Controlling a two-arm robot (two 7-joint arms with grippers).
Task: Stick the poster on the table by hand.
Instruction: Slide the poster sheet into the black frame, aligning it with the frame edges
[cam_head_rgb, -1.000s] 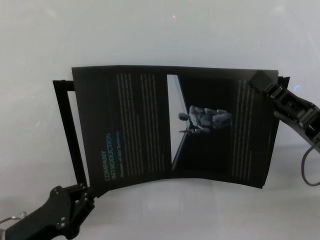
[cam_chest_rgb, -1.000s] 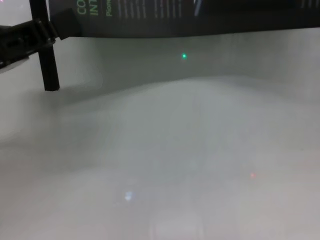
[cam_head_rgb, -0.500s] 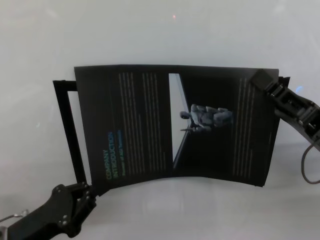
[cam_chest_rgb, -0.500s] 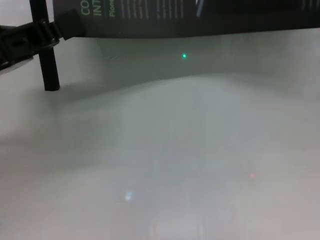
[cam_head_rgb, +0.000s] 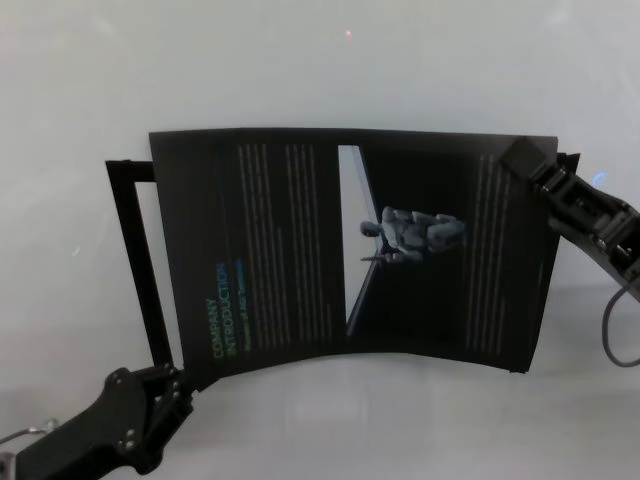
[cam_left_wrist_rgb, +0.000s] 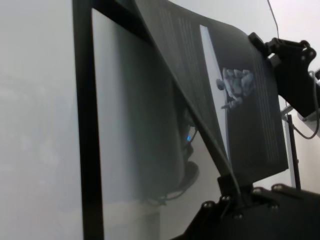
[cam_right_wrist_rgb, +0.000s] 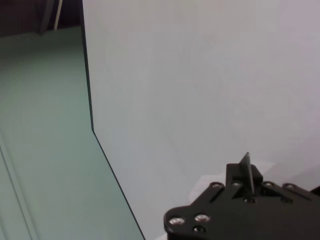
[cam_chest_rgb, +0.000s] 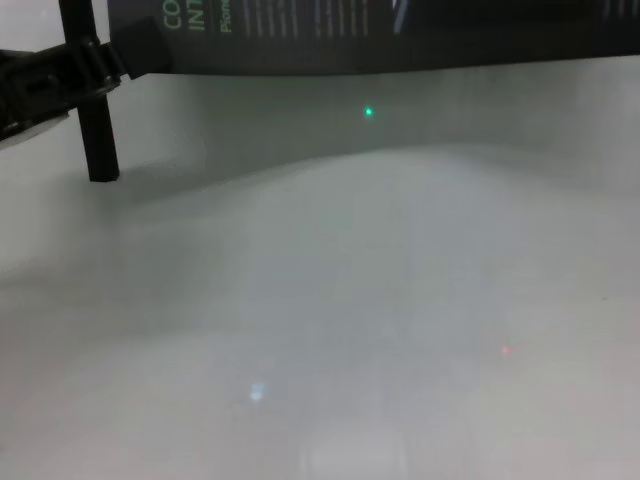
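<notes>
The poster (cam_head_rgb: 280, 250) is a black sheet with a green heading, held spread and slightly bowed above the pale table (cam_head_rgb: 380, 430). My left gripper (cam_head_rgb: 180, 385) is shut on its near left corner. My right gripper (cam_head_rgb: 522, 158) is shut on its far right corner. In the left wrist view the left gripper (cam_left_wrist_rgb: 234, 192) pinches the sheet's corner and the poster (cam_left_wrist_rgb: 250, 115) curves away toward the right gripper. In the right wrist view the right gripper (cam_right_wrist_rgb: 245, 182) holds a thin edge of the sheet. In the chest view the poster's near edge (cam_chest_rgb: 400, 40) hangs above the table (cam_chest_rgb: 380, 300).
A thin black frame (cam_head_rgb: 128, 250) stands behind the poster's left side; it also shows in the left wrist view (cam_left_wrist_rgb: 85, 125) and as an upright bar in the chest view (cam_chest_rgb: 97, 140). A cable (cam_head_rgb: 612, 340) loops below the right arm.
The poster has barely moved, its near edge at about the same height in the chest view. Both grippers keep their hold.
</notes>
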